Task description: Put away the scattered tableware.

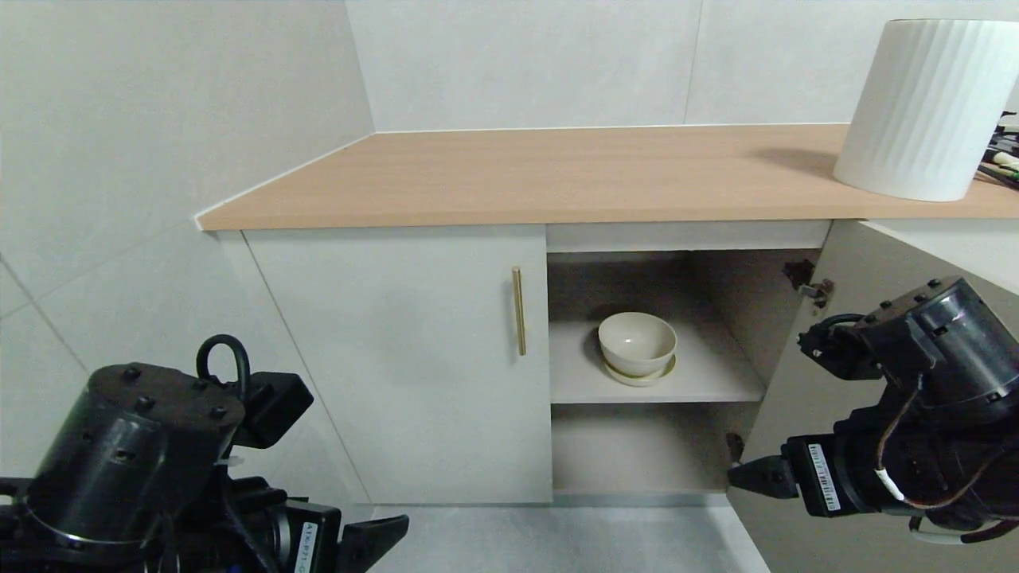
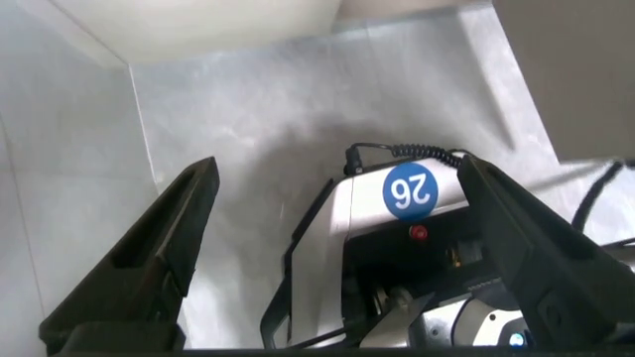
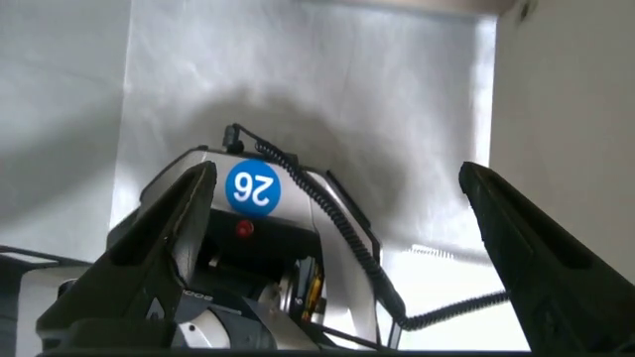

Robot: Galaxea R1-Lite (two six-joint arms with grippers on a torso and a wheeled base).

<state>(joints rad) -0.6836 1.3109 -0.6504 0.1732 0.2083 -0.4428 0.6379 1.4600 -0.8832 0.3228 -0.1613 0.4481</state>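
Note:
A cream bowl (image 1: 637, 341) sits on a small plate (image 1: 642, 375) on the middle shelf (image 1: 716, 378) of the open cabinet under the counter. My left gripper (image 2: 337, 178) hangs low, in front of the shut left door, open with nothing between its fingers (image 1: 380, 532). Over on the other side, my right gripper (image 3: 337, 183) is held low beside the cabinet's opening. It is open and empty too, and one fingertip (image 1: 748, 476) points toward the lower compartment. Both grippers are well below and apart from the bowl.
The cabinet's right door (image 1: 876, 278) stands swung open, just behind my right arm. The left door carries a brass handle (image 1: 518, 310). A tall white ribbed container (image 1: 927, 107) stands on the wooden countertop (image 1: 557, 175). The lower shelf (image 1: 637, 454) is bare.

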